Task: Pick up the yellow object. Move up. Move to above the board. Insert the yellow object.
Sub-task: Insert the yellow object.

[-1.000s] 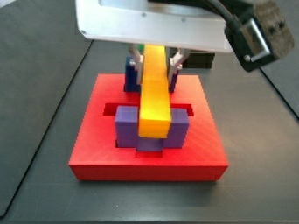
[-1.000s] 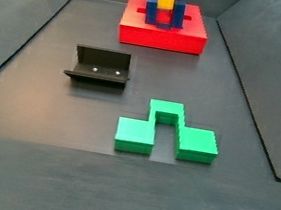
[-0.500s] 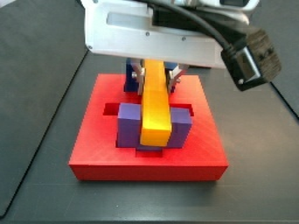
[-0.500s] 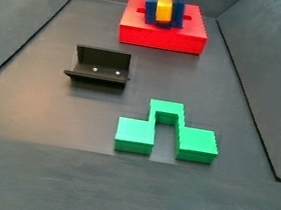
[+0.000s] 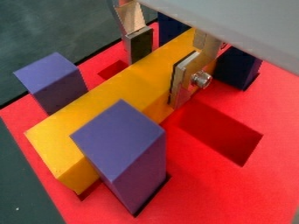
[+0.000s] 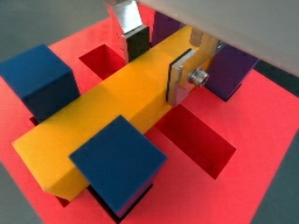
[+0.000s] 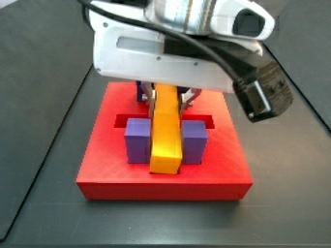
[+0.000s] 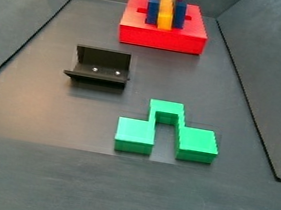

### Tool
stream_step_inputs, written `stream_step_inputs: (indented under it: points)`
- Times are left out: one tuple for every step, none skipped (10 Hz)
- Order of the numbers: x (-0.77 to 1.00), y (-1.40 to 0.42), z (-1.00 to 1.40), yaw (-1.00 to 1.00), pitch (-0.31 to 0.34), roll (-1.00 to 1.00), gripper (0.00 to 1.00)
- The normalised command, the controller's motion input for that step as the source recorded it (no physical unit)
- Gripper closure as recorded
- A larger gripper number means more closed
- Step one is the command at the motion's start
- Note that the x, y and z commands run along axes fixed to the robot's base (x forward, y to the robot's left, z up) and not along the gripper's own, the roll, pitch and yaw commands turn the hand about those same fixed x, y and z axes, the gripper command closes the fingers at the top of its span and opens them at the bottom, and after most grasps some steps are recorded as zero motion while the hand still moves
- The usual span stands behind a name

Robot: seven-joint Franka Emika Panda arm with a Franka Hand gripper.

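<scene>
The yellow object (image 7: 165, 136) lies low in the red board's (image 7: 116, 179) slot, between two purple posts (image 7: 135, 140) that rise above it. It also shows in both wrist views (image 5: 111, 101) (image 6: 111, 109) and, small, in a side view (image 8: 164, 8). My gripper (image 7: 169, 94) is over the board's middle, shut on the bar's middle. In both wrist views the gripper (image 5: 163, 63) (image 6: 160, 61) has one silver finger on each long side of the bar, with the pads against it. The board also shows at the far end of the floor (image 8: 162, 38).
A green notched block (image 8: 166, 132) lies on the dark floor in front. The dark fixture (image 8: 99, 67) stands left of centre. Open recessed slots (image 5: 222, 127) flank the bar. Blue posts (image 6: 117, 157) stand beside it. The floor's raised side walls slope in.
The gripper has come down with the yellow bar. The bar has sunk from above the post tops to low between them.
</scene>
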Motion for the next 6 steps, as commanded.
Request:
stream_step_inputs:
  points:
    - [0.00, 0.07, -0.36, 0.00, 0.003, 0.01, 1.00]
    - [0.00, 0.24, -0.31, 0.00, 0.019, 0.04, 1.00]
    - [0.00, 0.26, -0.28, 0.00, 0.027, 0.00, 1.00]
    - [0.00, 0.07, -0.21, 0.00, 0.007, 0.00, 1.00]
    - [0.00, 0.00, 0.00, 0.00, 0.000, 0.00, 1.00]
    - [0.00, 0.00, 0.00, 0.00, 0.000, 0.00, 1.00]
